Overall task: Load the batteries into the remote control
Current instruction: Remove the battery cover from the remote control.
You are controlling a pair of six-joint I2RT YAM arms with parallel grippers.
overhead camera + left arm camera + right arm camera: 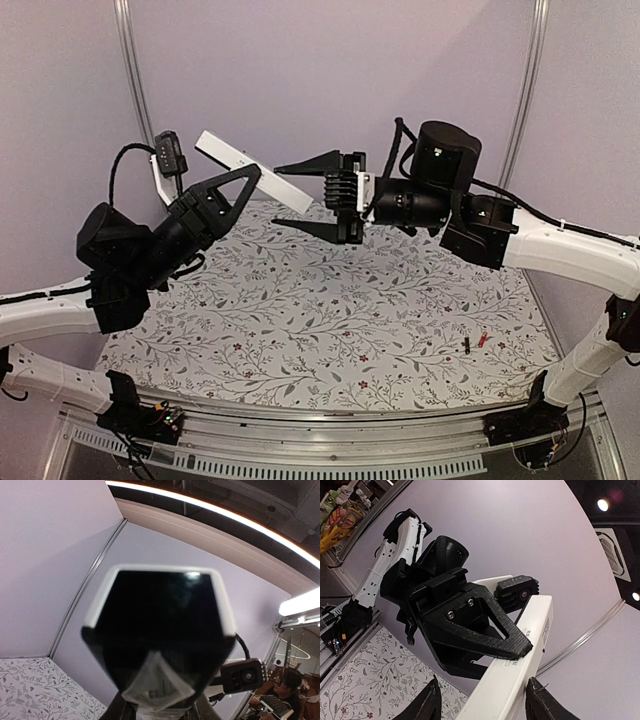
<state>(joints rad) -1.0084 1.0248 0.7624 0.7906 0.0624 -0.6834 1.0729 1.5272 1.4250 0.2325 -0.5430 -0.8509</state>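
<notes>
Held the remote point(228, 153) aloft in the left gripper point(252, 178), clamped across its middle, high over the far side of the table point(330, 320). Tilted it down toward the right. Met it with the right gripper point(276, 195), fingers apart, one above and one below the remote's lower end, with a gap showing on at least one side. Left the batteries lying on the table near the right arm: black battery point(466, 345) and red battery point(482, 340), just beside each other, well apart from the remote.
</notes>
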